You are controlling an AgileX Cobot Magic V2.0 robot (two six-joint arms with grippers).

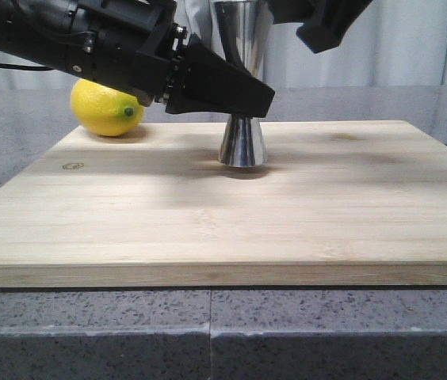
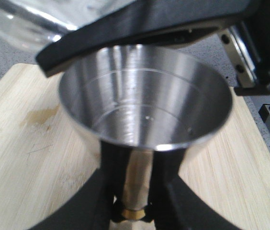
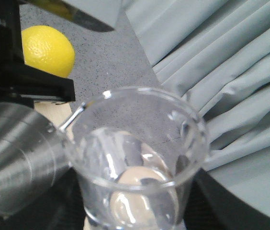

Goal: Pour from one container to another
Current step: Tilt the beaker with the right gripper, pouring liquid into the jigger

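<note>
Grey curtains (image 1: pixel 414 39) hang behind the speckled grey bench (image 1: pixel 208 332), which carries one wooden cutting board (image 1: pixel 208 229). At the board I count one steel jigger (image 1: pixel 242 142), held just above it at the middle toward the back, and one lemon (image 1: pixel 106 108) at the back left corner. My left end effector (image 2: pixel 134 211) pinches the jigger's gold-banded waist. My right end effector (image 3: pixel 183 211) holds one clear glass beaker (image 3: pixel 140 158) up beside the jigger's rim; its grip I cannot tell. The board's front and right lie bare.
</note>
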